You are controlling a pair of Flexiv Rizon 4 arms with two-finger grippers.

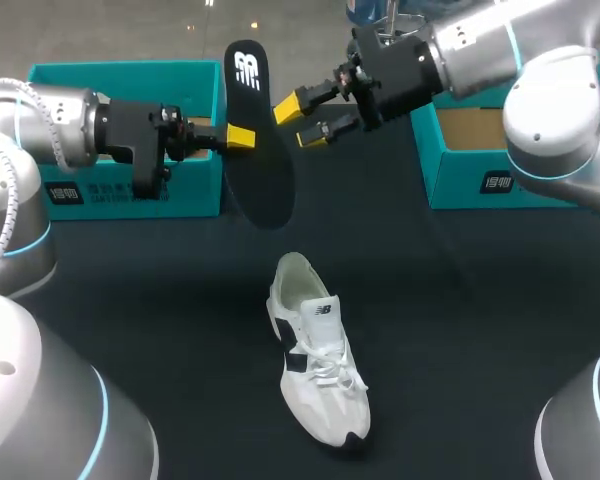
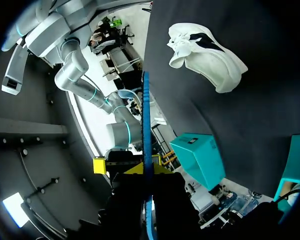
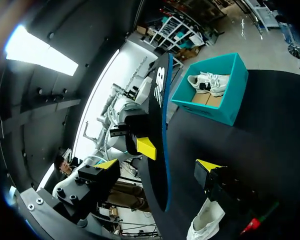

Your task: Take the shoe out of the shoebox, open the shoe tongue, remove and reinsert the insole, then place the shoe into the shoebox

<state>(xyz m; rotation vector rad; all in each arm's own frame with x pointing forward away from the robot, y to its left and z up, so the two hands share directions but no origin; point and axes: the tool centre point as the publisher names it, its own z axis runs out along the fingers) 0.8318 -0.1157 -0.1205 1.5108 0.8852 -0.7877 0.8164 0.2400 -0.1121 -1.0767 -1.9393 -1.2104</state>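
My left gripper (image 1: 242, 137) is clamped on the insole (image 1: 257, 150), holding it up in the air over the far half of the table (image 1: 460, 320). The insole stands on end, black, with its white-printed heel at the top and its toe end hanging down. In the left wrist view I see it edge-on as a thin blue line running straight between my yellow tips.

My right gripper (image 1: 308, 120) is level with the left one, just on the other side of the insole. Its fingers are spread apart. The right wrist view shows one yellow tip on either side of the insole with a gap at each, so nothing is gripped there.

The shoe (image 1: 317, 352) sits on its sole on the black table, below the grippers and well apart from them. It is white with dark patches, laces up, its heel opening towards the far side and its toe towards me.

Two teal boxes stand at the far edge. The left box (image 1: 195, 195) is behind my left arm, and the right box (image 1: 460, 185) is under my right arm. From the right wrist view I can see into the left box – a second shoe (image 3: 210, 82), also white, lies inside it.
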